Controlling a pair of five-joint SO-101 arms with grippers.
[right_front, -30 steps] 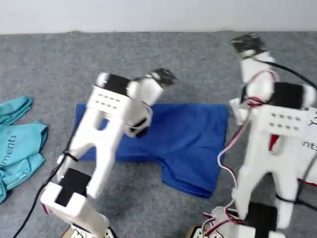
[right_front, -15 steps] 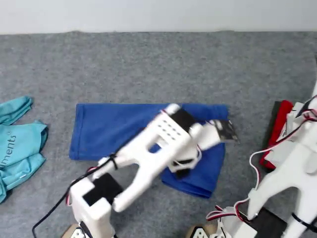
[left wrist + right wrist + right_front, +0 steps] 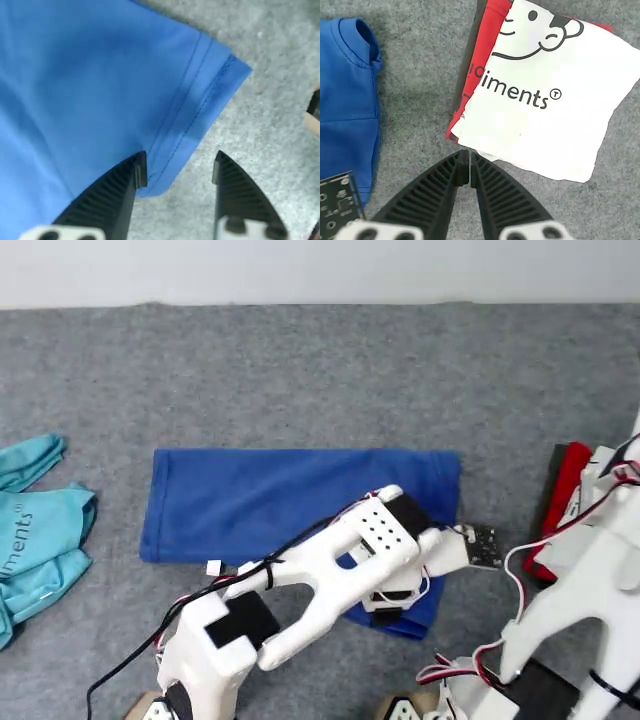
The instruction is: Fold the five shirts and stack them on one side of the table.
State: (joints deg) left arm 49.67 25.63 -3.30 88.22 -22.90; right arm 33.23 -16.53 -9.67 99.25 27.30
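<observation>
Your left tool (image 3: pixel 179 159) hung partly open over the near corner of the blue shirt (image 3: pixel 280 495). One finger (image 3: pixel 117 192) sat above the cloth just inside the stitched hem, and the other sat above the bare grey surface (image 3: pixel 300 370). It held nothing. Straddling the edge like that, it looked set to pinch the sleeve flap and turn it over onto the body. The shirt itself lay flat in the middle of the surface, a long band with that flap sticking out toward the arms.

Your right tool (image 3: pixel 470 162) was closed and empty. It hung just off the edge of the white shirt (image 3: pixel 555 100), which lay folded on the red shirt (image 3: pixel 481 60) at the right side. You probably had it there to leave room for the fold. The teal shirt (image 3: pixel 35 530) lay crumpled at the left edge, not yet folded.
</observation>
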